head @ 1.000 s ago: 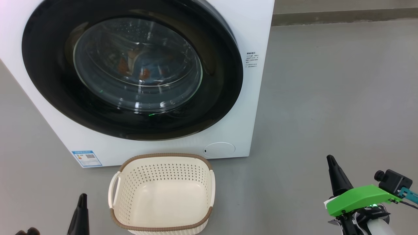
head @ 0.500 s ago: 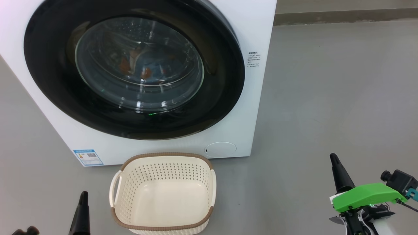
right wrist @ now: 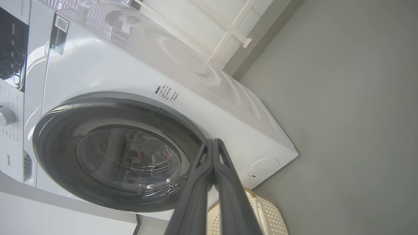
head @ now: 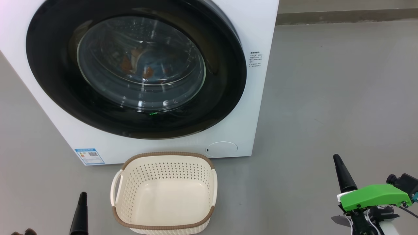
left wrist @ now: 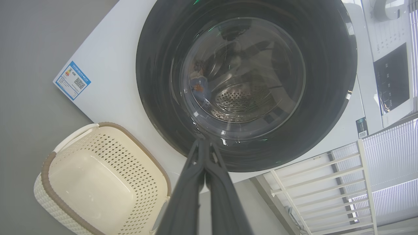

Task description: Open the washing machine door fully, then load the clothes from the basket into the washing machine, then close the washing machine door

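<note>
The white washing machine [head: 261,29] stands ahead with its door [head: 225,98] shut flat against the front. Through the glass bowl, blue clothes [head: 148,67] with orange prints lie inside the drum; they also show in the left wrist view as clothes [left wrist: 197,86]. The cream basket [head: 163,192] sits on the floor below the door and holds nothing. My left gripper [head: 81,202] is shut at the lower left, beside the basket. My right gripper [head: 338,163] is shut at the lower right, well clear of the machine. Both grippers hold nothing: left gripper [left wrist: 201,143], right gripper [right wrist: 212,143].
A blue label sticker [head: 88,156] and a round cover [head: 222,148] sit low on the machine's front. Grey floor [head: 343,91] spreads to the right. A white railing [left wrist: 313,182] stands beside the machine, and a control panel [left wrist: 392,81] is above the door.
The head camera has drifted slightly, shifting the whole picture. My right gripper has moved a little to the right. Door, basket and left gripper stay as they were.
</note>
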You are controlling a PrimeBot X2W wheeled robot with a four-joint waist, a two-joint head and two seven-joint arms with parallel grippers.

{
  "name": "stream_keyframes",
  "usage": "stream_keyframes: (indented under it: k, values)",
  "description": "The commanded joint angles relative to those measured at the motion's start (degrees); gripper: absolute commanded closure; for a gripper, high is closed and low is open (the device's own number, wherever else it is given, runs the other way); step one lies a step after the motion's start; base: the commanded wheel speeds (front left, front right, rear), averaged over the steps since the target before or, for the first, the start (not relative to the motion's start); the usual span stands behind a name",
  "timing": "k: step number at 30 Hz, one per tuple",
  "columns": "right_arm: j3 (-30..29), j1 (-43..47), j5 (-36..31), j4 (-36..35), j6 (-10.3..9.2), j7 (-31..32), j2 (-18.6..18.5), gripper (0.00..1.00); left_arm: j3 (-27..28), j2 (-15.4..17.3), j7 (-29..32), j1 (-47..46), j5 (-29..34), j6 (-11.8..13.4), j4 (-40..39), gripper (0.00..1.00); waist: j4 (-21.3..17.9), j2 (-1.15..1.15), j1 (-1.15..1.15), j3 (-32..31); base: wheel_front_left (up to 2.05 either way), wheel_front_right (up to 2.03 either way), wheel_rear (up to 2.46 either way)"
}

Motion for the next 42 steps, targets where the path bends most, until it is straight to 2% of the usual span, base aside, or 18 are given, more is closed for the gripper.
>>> stream_keyframes:
  k: [1, 42]
  values:
    - [0.1, -0.8, 1.8, -1.9, 0.01, 0.5, -0.4, 1.0, 1.6, 0.3, 0.5, -3.2, -1.1, -0.2, -1.0, 1.0, 0.0, 0.0, 0.0, 0.0, 0.0, 0.0, 0.0]
    - [-5.0, 0.6, 23.9, -6.0, 0.01, 7.3, 0.8, 1.0, 5.6, -3.3, 7.2, -5.6, -18.3, -0.4, 0.0, 1.0, 1.1, 0.0, 0.0, 0.2, 0.0, 0.0, 0.0]
